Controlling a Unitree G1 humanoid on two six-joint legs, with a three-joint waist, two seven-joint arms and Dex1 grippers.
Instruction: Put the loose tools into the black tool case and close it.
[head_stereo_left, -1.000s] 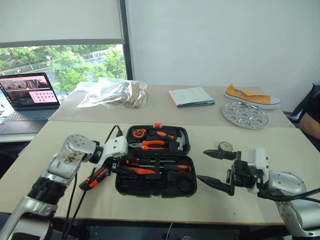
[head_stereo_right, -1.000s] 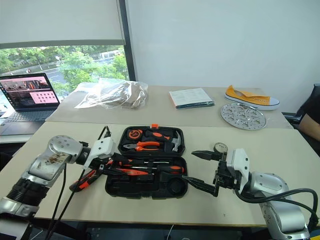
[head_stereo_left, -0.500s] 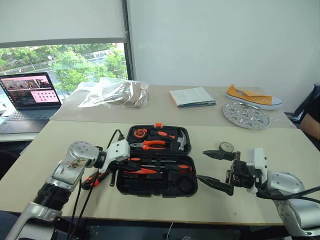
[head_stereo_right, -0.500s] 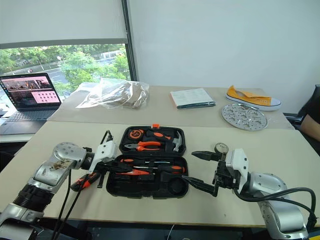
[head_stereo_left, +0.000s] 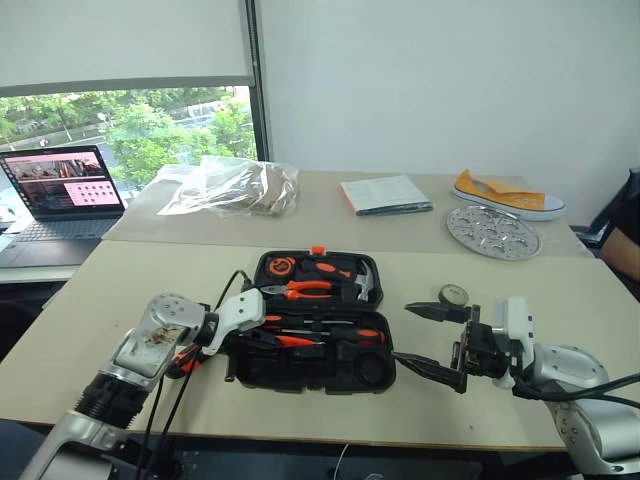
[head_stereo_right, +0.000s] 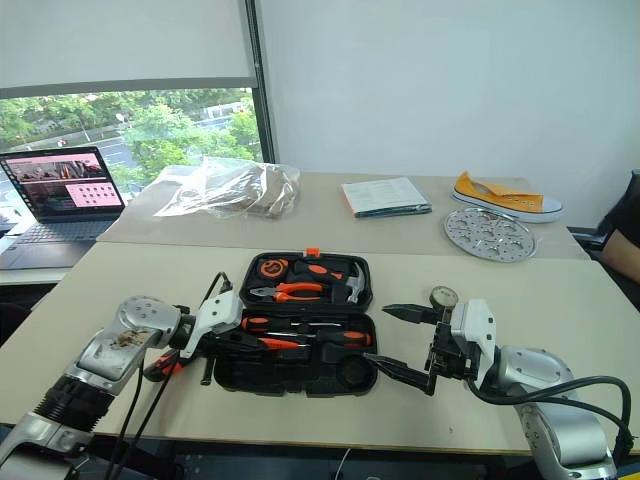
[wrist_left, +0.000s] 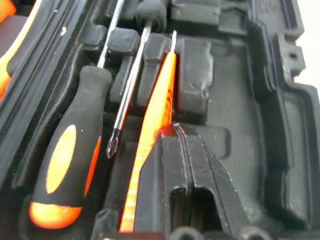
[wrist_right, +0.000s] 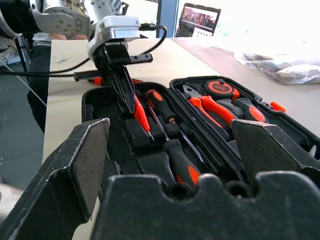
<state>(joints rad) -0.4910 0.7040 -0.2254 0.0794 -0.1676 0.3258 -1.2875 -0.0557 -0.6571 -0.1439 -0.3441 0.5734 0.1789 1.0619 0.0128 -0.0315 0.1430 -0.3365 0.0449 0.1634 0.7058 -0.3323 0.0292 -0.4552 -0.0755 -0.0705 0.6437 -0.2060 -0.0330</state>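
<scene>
My left hand (wrist_right: 126, 95) is inside the open black tool case (head_stereo_left: 312, 372) in the middle of the bench (head_stereo_left: 120, 280), its two fingers pressed shut with their tips on the small all-orange tester screwdriver (wrist_left: 150, 135), which lies in the near half of the case; I cannot tell whether they pinch it or only push it into its slot. My right hand (head_stereo_left: 432, 338) hangs just beside the case's right edge with its fingers spread wide and nothing between them.

As I judge it, the job is past halfway. Two orange-and-black screwdrivers (wrist_right: 172, 150) lie in the near half of the case, and the far half carries the pliers (head_stereo_left: 300, 290) and hammer (head_stereo_left: 362, 283). Still out are the utility knife (wrist_right: 92, 76), on the bench at the case's left side behind my left arm, and the small tape roll (head_stereo_left: 452, 295), on the bench to the right, near my right hand. The lid is open, so closing remains.

My left wrist view gives the close look: shut fingertips against the tester, a screwdriver tip just beside it, empty moulded slots alongside. My head views show the whole layout and both loose items.
</scene>
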